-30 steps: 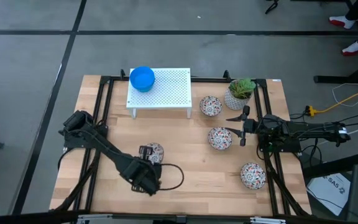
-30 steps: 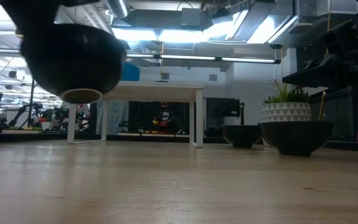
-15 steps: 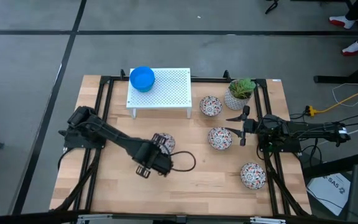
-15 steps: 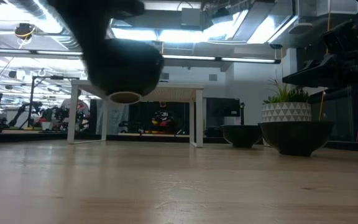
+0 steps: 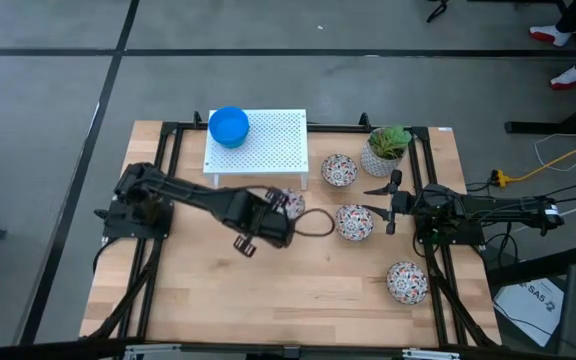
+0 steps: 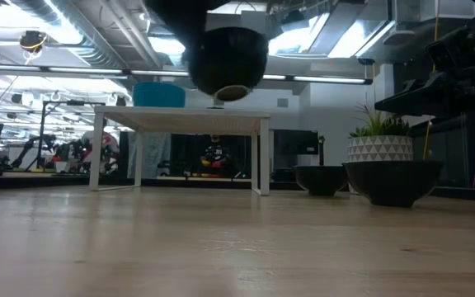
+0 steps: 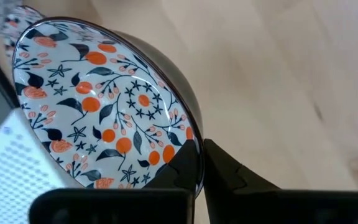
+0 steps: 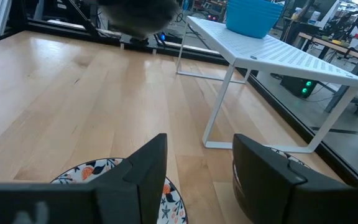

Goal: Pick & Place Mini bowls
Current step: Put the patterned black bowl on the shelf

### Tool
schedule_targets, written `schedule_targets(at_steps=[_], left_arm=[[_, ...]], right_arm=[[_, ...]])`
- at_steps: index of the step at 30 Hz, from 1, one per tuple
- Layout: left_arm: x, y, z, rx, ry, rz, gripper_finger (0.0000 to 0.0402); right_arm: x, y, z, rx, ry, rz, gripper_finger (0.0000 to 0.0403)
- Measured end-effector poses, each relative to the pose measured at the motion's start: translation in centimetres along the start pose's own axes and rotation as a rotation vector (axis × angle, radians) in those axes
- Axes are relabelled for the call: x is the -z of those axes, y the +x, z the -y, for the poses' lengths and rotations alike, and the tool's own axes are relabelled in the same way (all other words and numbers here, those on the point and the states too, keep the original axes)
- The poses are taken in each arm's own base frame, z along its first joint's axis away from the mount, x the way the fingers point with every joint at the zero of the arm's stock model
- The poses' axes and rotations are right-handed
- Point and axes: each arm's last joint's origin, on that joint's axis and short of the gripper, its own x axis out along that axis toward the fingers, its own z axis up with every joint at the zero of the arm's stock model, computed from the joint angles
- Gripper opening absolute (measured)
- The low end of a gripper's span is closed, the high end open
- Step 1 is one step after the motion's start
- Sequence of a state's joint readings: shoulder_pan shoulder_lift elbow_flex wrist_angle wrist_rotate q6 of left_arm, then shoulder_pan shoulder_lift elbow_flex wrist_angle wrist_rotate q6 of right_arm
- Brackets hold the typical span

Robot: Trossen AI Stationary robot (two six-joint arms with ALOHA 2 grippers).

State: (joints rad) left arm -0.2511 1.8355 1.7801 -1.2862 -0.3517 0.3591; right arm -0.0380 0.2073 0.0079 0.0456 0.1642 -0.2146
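Note:
My left gripper [image 5: 282,210] is shut on a white bowl with a red-and-dark floral pattern [image 5: 291,203], held in the air just in front of the white perforated rack [image 5: 273,145]. The low view shows that bowl [image 6: 229,54] dark, higher than the rack top. Blue bowls [image 5: 229,127] sit on the rack's far left corner. Three more floral bowls rest on their feet on the table [image 5: 339,170], [image 5: 354,222], [image 5: 407,282]. My right gripper [image 5: 389,200] is open, hovering at the right next to the middle floral bowl. My left gripper holds the floral bowl by its rim [image 7: 188,146]. One finger [image 7: 182,171] lies inside the bowl and the other finger [image 7: 235,174] outside on its dark wall. The fingers come from the table's left and near side. The bowl is lifted clear, foot [image 6: 233,92] downward.
A white pot with a green plant [image 5: 386,148] stands at the far right, beside the floral bowls. Black frame rails run along the table's left, right and far sides. Bare wood lies across the near and left parts of the table [image 5: 298,290].
My left gripper has carried the floral bowl from the near left part of the table toward the far edge and to the right, up to the rack's front. In the low view the bowl has risen above rack height. It has stayed shut on the bowl.

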Motion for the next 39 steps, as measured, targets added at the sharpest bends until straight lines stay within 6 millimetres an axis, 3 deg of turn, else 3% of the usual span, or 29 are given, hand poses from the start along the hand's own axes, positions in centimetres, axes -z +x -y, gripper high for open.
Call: schedule_targets(at_steps=[12, 20, 28, 39], left_arm=[[1.8, -1.1, -5.9, -0.066, -0.019, 0.026, 0.0006], [4.0, -0.6, -9.1, -0.084, -0.078, -0.034, 0.0006], [6.8, 0.3, -11.9, -0.122, -0.154, -0.145, 0.0006], [9.4, 1.4, -14.5, -0.087, -0.224, -0.162, 0.0005]], right_arm=[[0.0, 0.0, 0.0, 0.000, 0.000, 0.000, 0.0182], [0.0, 0.0, 0.0, 0.000, 0.000, 0.000, 0.0182], [0.0, 0.0, 0.0, 0.000, 0.000, 0.000, 0.0182], [0.0, 0.0, 0.0, 0.000, 0.000, 0.000, 0.0182]])
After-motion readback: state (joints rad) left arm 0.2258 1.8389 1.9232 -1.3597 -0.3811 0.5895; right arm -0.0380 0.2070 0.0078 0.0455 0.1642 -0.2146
